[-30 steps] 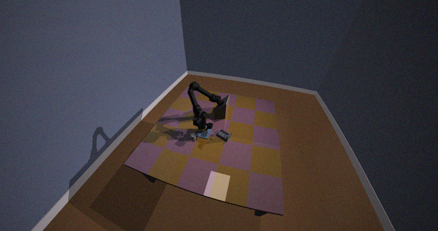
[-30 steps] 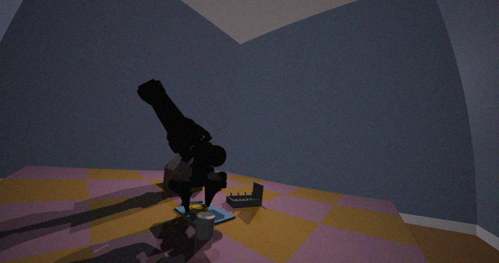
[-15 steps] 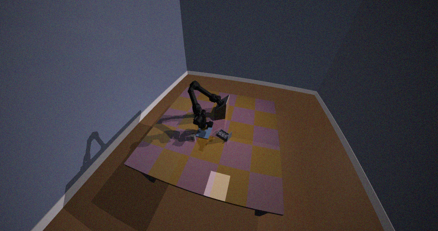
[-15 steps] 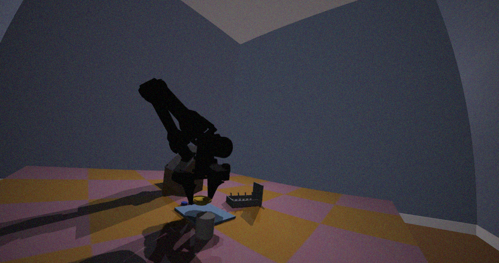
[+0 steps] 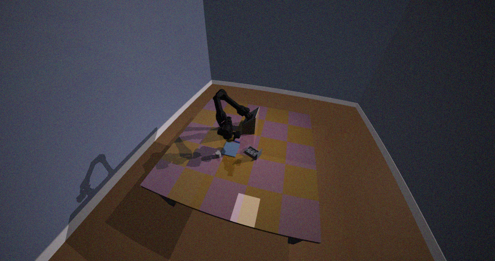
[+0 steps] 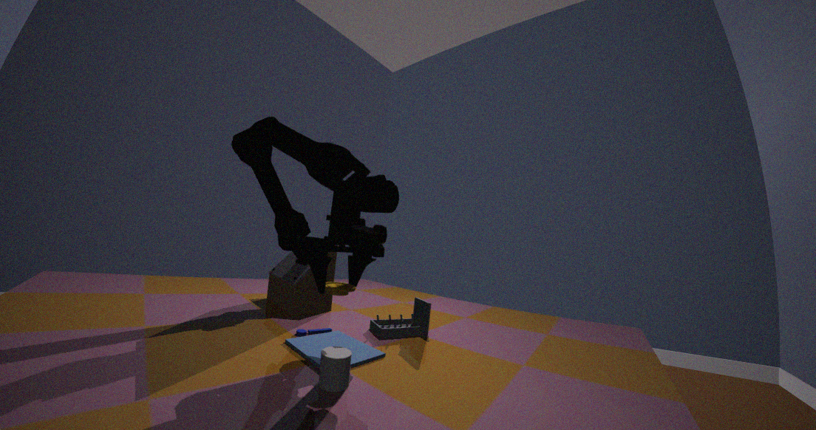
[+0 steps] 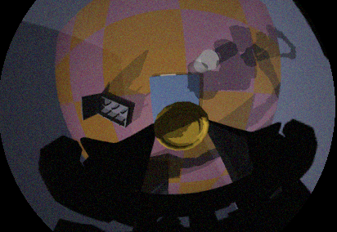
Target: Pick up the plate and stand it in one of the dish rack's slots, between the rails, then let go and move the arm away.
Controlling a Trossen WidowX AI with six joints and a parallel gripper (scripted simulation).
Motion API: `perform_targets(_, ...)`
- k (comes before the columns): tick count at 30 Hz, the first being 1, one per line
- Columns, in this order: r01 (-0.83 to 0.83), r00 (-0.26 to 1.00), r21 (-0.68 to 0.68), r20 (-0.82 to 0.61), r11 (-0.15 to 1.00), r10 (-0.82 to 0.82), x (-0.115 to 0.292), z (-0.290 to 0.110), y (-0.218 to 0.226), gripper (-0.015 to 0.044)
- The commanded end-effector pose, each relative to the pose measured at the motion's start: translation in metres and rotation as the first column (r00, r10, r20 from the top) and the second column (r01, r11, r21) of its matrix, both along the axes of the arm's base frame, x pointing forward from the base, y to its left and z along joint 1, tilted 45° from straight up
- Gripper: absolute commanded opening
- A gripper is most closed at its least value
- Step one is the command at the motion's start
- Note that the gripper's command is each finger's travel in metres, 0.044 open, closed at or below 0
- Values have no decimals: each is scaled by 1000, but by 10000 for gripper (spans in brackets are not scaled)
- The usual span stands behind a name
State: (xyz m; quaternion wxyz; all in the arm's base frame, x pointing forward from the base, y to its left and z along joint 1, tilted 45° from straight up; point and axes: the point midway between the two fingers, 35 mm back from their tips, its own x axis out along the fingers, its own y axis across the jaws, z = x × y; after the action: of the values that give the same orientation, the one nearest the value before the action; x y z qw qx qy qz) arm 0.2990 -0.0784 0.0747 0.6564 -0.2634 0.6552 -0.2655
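Observation:
My gripper point(image 6: 338, 287) point(image 7: 182, 134) is shut on the small yellow plate point(image 6: 343, 284) point(image 7: 181, 122) and holds it flat, well above the checkered table. In the top view the gripper point(image 5: 232, 135) hangs just behind the blue mat, and the plate is hidden there. The dark dish rack point(image 5: 252, 152) point(image 6: 396, 326) point(image 7: 109, 109), with short upright rails and a taller end wall, stands on the table to the right of the mat, apart from the gripper.
A blue mat point(image 5: 230, 149) point(image 6: 342, 348) point(image 7: 169, 91) lies below the gripper, with a blue pen point(image 6: 313, 331) at its far edge. A pale cup point(image 5: 217, 152) point(image 6: 335, 368) point(image 7: 205, 61) stands at the mat's near corner. A dark wedge block point(image 5: 251, 122) point(image 6: 291, 295) sits by the arm's base.

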Motion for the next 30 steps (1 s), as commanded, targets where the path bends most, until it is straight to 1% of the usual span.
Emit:
perform_targets(1,5,1000,1,10,1000,-5,2,15,15,0)
perform_targets(9,5,1000,-11,10,1000,-5,0,42,43,0)
perform_targets(14,-12,1000,-14,-6,1000,11,0,45,48,0)
perform_targets(22,-205,960,10,-193,979,203,-1,36,58,0)
perform_targets(30,-387,847,69,-368,919,384,-3,28,67,0)
